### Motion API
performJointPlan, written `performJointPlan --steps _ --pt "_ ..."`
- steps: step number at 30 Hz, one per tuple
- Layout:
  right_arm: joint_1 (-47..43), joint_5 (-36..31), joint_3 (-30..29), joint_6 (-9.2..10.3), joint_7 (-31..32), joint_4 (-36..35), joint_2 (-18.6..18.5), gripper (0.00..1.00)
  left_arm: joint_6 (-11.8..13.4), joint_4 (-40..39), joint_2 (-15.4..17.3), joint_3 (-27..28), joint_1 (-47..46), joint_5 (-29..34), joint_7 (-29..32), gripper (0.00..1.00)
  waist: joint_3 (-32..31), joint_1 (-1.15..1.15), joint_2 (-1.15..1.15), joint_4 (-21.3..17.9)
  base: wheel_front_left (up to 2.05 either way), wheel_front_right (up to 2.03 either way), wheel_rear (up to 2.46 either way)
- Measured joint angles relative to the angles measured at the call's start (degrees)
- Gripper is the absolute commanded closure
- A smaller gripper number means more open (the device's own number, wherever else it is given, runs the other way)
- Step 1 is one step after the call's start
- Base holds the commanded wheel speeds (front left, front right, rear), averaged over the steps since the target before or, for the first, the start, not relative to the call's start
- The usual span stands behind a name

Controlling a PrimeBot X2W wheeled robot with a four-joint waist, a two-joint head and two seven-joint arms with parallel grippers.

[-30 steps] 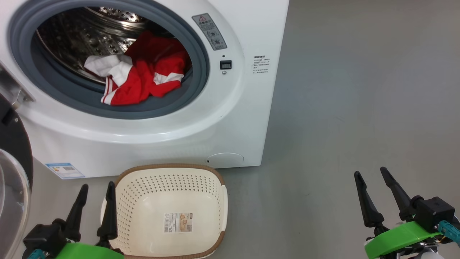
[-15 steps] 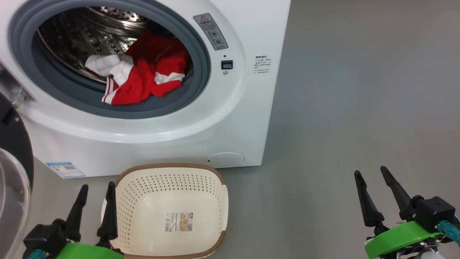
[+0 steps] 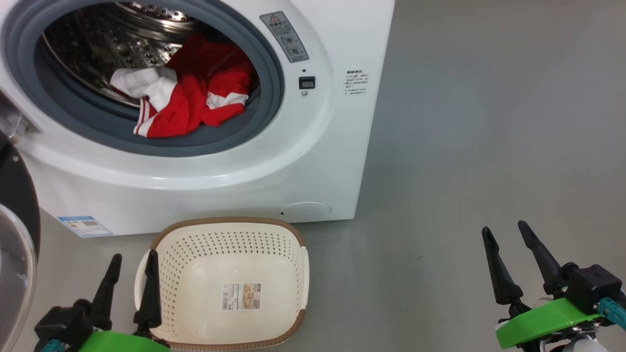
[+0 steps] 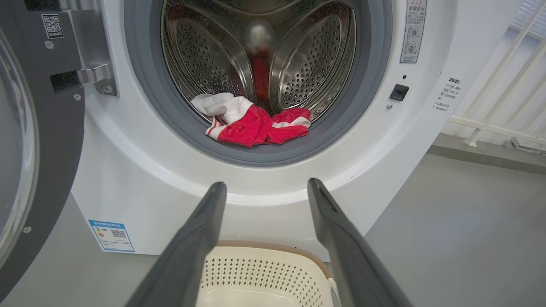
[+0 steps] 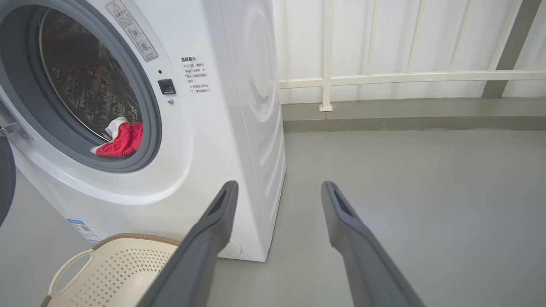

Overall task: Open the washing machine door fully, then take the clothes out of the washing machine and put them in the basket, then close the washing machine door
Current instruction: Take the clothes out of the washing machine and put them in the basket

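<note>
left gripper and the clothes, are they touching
Apart. The left wrist view shows the left gripper open, the white front of the washing machine between it and the clothes.

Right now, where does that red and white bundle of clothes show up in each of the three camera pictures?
Head view: the clothes lie upper left, on the grey seal of the washing machine.
Left wrist view: the clothes lie just above centre, beyond the fingers.
Right wrist view: the clothes lie middle left, small.
Shared landmark: the small black square, right of the clothes in all three.
</note>
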State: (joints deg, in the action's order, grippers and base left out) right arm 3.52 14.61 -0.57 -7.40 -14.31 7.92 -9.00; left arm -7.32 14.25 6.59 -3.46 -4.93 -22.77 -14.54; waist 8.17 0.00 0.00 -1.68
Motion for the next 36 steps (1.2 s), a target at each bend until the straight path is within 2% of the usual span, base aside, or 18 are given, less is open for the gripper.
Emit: performJointPlan --steps 14,23,36 --pt "1.43 0.0 0.35 0.0 0.0 -0.63 1.11 0.0 0.0 4.89 0.4 -1.14 -5.05 -0.21 0.0 0.0 3.27 0.0 0.0 -1.41 0.0 0.0 0.0" --pt "3.51 0.0 1.53 0.0 0.0 -0.73 1.82 0.0 0.0 14.16 2.55 -4.0 -16.42 -1.34 0.05 0.0 5.79 0.0 0.0 -2.78 0.0 0.0 0.0" --pt "5.61 0.0 2.68 0.0 0.0 -0.71 3.15 0.0 0.0 27.6 4.43 -5.83 -34.39 -1.46 5.6 0.0 9.28 0.0 0.0 -5.53 0.0 0.0 0.0"
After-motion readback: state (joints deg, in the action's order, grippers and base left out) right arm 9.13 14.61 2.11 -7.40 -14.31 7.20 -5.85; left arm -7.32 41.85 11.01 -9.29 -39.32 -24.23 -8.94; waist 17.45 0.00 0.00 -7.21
